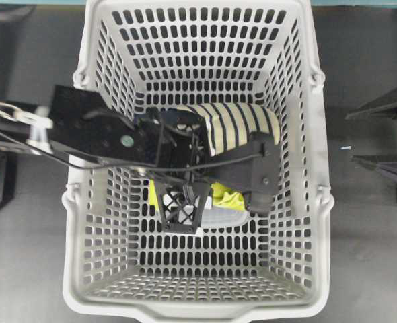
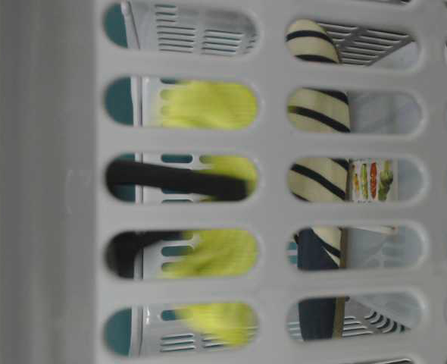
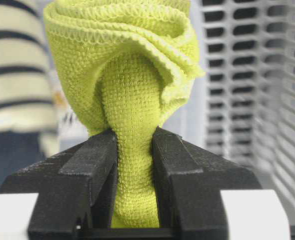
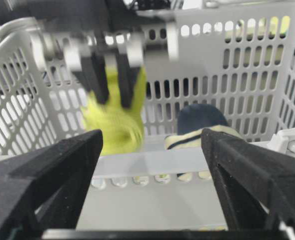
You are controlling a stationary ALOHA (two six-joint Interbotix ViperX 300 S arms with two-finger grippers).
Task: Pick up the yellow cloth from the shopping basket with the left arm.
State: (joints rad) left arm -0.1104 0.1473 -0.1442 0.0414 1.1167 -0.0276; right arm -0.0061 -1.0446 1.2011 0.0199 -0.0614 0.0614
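The yellow cloth [image 3: 132, 75] is bunched and pinched between the black jaws of my left gripper [image 3: 134, 140]. In the overhead view the left arm reaches from the left into the shopping basket [image 1: 198, 311]. Its lattice gripper [image 1: 205, 198] points down over the cloth [image 1: 229, 198], which shows only as a small patch. The right wrist view shows the cloth [image 4: 112, 127] hanging blurred from the left fingers [image 4: 127, 75] above the basket floor. My right gripper [image 4: 151, 145] is open and empty outside the basket's right wall [image 1: 377, 138].
A cream and navy striped slipper [image 1: 235, 124] lies in the basket behind the cloth, also in the right wrist view [image 4: 197, 137]. A flat pale packet [image 1: 222, 219] lies on the basket floor under the cloth. The slotted walls [image 4: 227, 65] close in all round.
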